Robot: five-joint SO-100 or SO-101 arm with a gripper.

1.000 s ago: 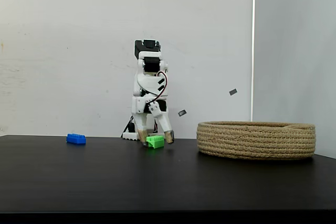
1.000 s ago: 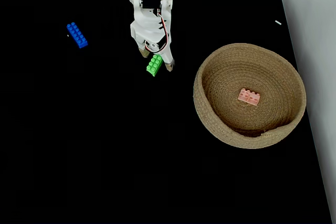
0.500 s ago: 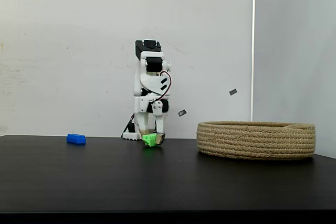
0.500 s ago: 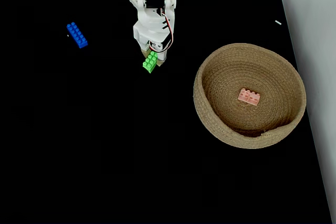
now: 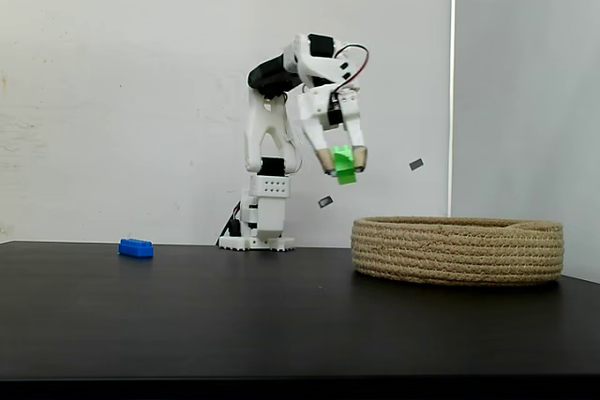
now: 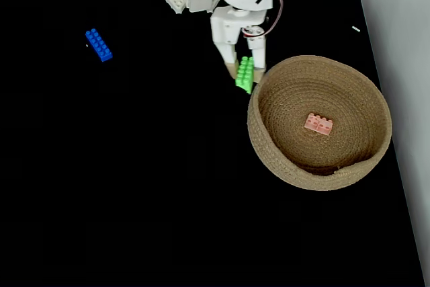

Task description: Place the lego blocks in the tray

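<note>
Far to the left, the blue brick (image 6: 98,45) is left lying on the table (image 6: 134,186). The green brick (image 6: 244,74) is held clamped in the gripper (image 5: 343,164), raised high, its long axis apparently running along the fingers. The tray (image 5: 457,250), with the pink brick (image 6: 318,124) inside, lies just to the right, its near rim almost beneath the load.

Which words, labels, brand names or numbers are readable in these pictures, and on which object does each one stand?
None: no readable text stands on any object.
The green brick in the end effector, the blue brick, the pink brick and the rope basket bear no print.
Two small dark marks on the wall are too small to read.
</note>
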